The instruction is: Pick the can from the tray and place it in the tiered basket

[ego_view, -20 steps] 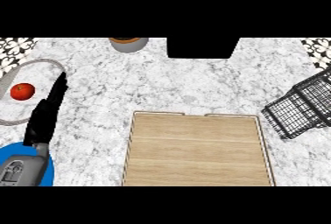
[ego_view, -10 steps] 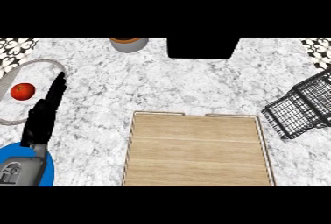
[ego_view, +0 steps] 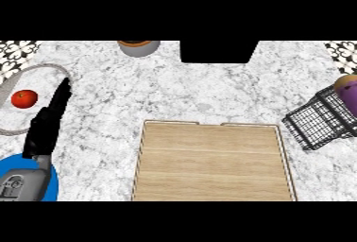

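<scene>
Here the left hand [ego_view: 47, 124] stands edge-on over the marble desk [ego_view: 174, 85], fingers [ego_view: 63, 92] straight and together — the can [ego_view: 346, 94] is well right, over the tiered basket [ego_view: 319, 124]; wooden tray [ego_view: 213, 163] between.

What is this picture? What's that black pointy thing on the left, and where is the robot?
You are looking down through the robot's own eyes at a marble kitchen counter. The black pointy thing is the robot's left hand, fingers straight, holding nothing; its grey arm comes in from the bottom corner. The right hand is not in the picture. In the middle lies a wooden tray with nothing on it. On the right stands a black wire basket, with a purple thing at the edge, maybe the can. On the left a red tomato sits on a plate. A grey pot stands at the back.
</scene>
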Controlling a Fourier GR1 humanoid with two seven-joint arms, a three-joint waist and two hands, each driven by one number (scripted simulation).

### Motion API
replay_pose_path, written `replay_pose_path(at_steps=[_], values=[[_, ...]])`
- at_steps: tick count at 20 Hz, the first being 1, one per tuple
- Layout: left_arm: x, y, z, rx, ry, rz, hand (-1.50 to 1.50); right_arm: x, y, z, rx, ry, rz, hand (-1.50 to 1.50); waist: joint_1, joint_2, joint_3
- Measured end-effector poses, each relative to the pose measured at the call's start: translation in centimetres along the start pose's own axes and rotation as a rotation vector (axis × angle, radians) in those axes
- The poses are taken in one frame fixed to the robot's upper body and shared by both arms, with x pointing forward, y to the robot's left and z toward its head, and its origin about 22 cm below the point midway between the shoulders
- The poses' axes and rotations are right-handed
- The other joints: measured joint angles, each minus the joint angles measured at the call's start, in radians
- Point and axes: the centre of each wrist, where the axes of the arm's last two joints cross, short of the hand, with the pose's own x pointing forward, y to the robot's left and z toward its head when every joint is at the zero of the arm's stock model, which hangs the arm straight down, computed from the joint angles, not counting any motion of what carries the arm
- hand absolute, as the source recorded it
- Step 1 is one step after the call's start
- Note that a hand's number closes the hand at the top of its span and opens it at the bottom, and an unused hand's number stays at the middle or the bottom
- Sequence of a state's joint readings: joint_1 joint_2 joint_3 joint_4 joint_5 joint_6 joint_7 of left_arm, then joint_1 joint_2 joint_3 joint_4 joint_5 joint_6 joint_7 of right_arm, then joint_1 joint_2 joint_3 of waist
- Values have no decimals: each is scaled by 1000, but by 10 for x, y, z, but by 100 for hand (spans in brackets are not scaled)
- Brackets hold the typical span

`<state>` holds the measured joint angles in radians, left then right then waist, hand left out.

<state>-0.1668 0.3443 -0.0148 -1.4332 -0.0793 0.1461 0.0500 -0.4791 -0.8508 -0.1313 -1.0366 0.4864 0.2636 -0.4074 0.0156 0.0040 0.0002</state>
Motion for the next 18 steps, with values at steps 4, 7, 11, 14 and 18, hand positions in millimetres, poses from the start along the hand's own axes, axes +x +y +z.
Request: replay_pose_path(at_steps=[4, 7, 11, 14, 18], values=[[0, -7, -1, 4, 9, -5, 0, -14, 13, -3, 1, 8, -86, -150, -5, -1, 0], [-1, -6, 0, 3, 10, -3, 0, -18, 11, -6, -39, -1, -173, -150, -6, -2, 0], [-2, 2, -2, 3, 14, 0, 0, -24, -2, -6, -123, -16, -270, -150, -7, -2, 0], [3, 3, -1, 3, 12, 0, 0, -31, -26, 1, -190, -13, -316, -150, -8, -3, 0], [0, 0, -2, 1, 7, 0, 0, -47, -58, 21, -252, 39, -367, -150, -9, -2, 0]])
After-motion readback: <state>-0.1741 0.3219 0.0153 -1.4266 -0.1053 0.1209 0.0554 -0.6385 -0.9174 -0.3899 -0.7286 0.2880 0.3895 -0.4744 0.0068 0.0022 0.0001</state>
